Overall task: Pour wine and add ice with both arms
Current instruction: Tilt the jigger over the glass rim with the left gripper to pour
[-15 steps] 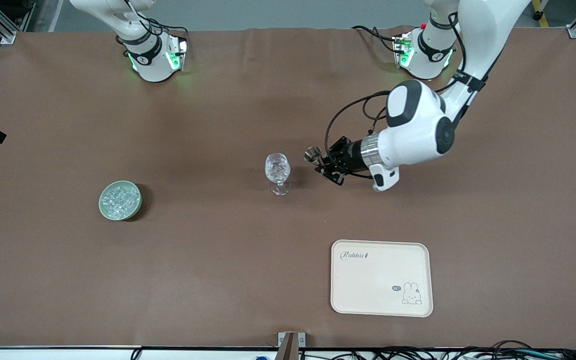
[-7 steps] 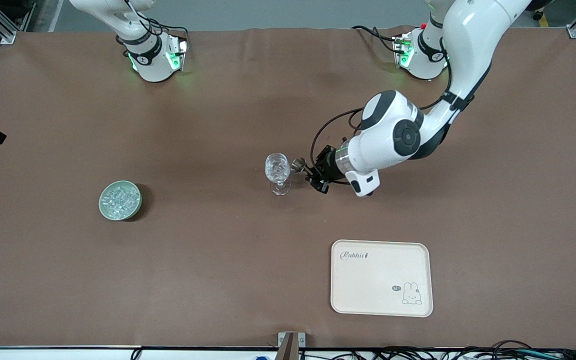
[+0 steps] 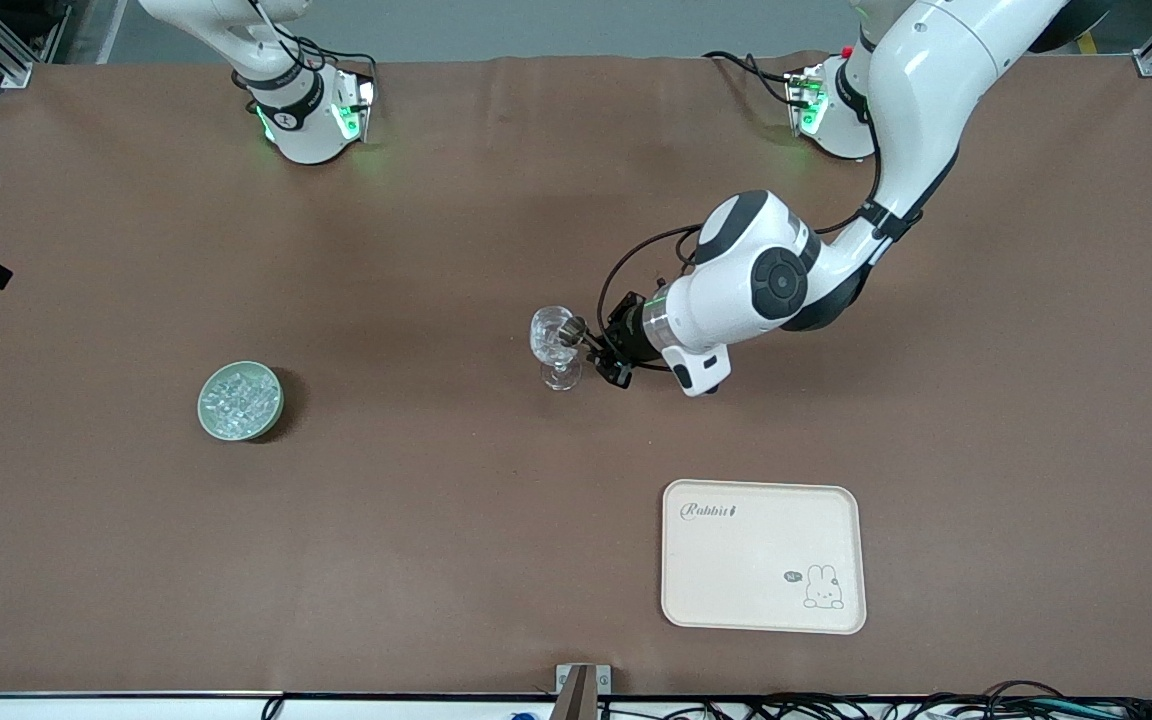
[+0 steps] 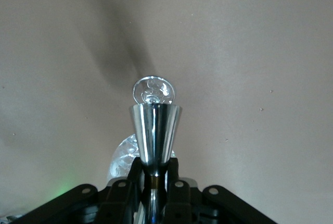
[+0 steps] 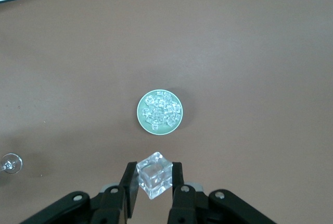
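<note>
Steel jigger (image 3: 568,326), clenched in the left hand (image 3: 588,340), tips over the goblet's (image 3: 555,343) rim; the right hand (image 5: 154,183) grips an ice cube (image 5: 154,175).

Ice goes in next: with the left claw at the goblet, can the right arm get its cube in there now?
Probably not yet. The left claw holds a steel jigger tipped over the goblet, blocking its mouth. The right claw, gripping an ice cube, waits high above the ice bowl.
</note>
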`<act>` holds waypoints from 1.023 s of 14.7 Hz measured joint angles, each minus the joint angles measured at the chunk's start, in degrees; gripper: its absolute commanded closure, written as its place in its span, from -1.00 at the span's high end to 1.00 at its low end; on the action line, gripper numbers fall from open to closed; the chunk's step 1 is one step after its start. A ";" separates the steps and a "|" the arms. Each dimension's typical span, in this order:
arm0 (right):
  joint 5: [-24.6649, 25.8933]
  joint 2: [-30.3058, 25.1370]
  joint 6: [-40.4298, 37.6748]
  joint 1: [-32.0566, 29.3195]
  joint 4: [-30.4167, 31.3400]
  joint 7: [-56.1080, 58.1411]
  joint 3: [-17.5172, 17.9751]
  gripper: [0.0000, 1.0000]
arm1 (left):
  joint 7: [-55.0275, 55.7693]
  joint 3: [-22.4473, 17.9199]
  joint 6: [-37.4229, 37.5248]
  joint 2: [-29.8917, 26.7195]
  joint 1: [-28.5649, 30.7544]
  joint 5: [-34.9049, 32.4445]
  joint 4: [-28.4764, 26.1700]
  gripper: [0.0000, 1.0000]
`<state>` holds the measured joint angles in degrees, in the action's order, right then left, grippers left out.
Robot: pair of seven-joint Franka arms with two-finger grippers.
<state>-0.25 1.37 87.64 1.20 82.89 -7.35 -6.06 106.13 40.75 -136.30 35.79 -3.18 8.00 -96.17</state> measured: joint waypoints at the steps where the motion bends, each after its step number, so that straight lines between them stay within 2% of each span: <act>1: -0.26 0.00 0.00 0.00 0.00 0.00 0.00 -0.99 | 1.04 0.31 0.00 0.00 -0.05 -1.89 0.01 -0.99; 5: -0.64 0.00 0.02 0.00 0.00 0.02 -0.02 -0.99 | 8.11 2.09 0.01 -0.01 -0.10 -12.33 0.06 -1.00; 15: -0.68 0.00 0.02 0.00 0.00 0.10 -0.02 -0.99 | 17.80 4.80 2.62 -0.04 -0.35 -28.52 0.27 -1.00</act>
<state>-0.93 1.37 87.66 1.19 82.89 -7.25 -6.08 123.92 45.55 -133.67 35.76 -3.53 -20.52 -95.90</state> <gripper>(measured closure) 0.700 0.784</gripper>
